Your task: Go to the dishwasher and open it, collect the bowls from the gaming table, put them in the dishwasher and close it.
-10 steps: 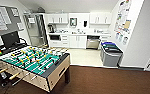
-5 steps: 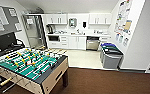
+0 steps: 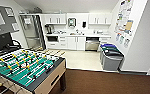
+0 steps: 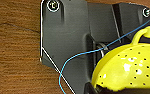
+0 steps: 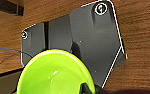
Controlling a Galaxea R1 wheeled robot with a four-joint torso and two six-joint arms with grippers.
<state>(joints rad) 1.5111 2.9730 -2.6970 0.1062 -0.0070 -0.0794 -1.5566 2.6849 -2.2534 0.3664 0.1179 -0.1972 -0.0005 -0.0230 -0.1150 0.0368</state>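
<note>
Foosball table (image 3: 26, 68) has slid lower-left as the camera advanced; dishwasher (image 3: 92, 43) lies ahead, right of centre, door shut; finger state indiscernible.

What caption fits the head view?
Kitchenette ahead: closed dishwasher under the counter, foosball table at left, bins at right.

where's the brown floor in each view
head: brown floor fills the foreground, right of the foosball table.
left wrist: wood grain behind the dark plate.
right wrist: wood grain around the dark plate.
shared: the thin blue cable crosses both wrist views.
</note>
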